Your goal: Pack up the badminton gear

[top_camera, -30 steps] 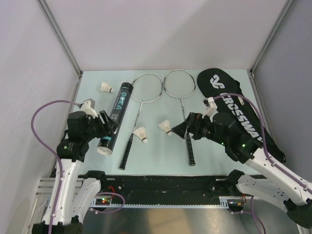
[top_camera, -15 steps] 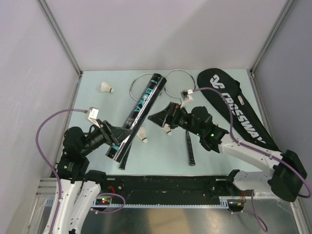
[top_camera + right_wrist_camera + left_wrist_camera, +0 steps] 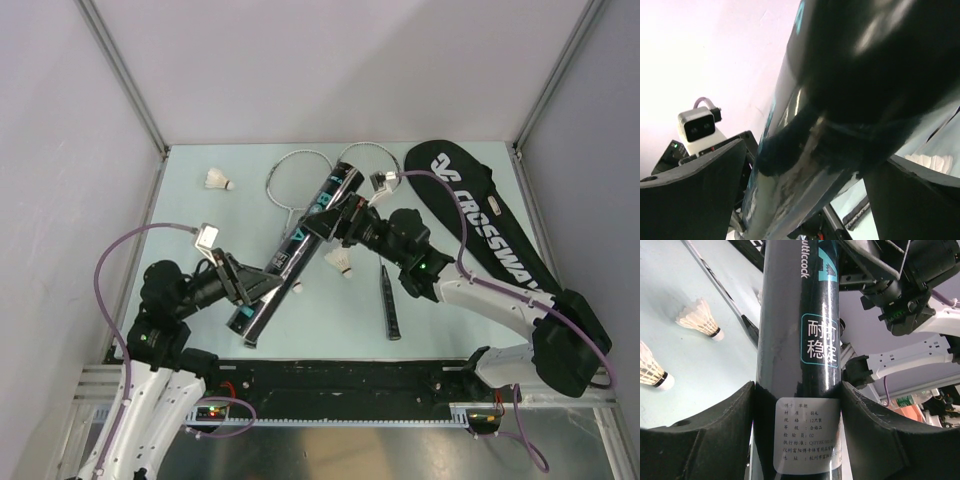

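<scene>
Tube swung right | left claw clamps it | right claw agape, straddling | shuttlecock beside

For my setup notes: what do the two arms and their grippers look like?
The left arm and the right arm have black joints and white links, each with a small green light. A purple cable loops to a white camera box at each wrist. The left gripper and right gripper have broad black fingers.

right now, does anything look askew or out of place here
The black tube is lifted and slanted over the rackets, clamped low by the left gripper, the right gripper open around its top. Nothing looks spilled or damaged.
</scene>
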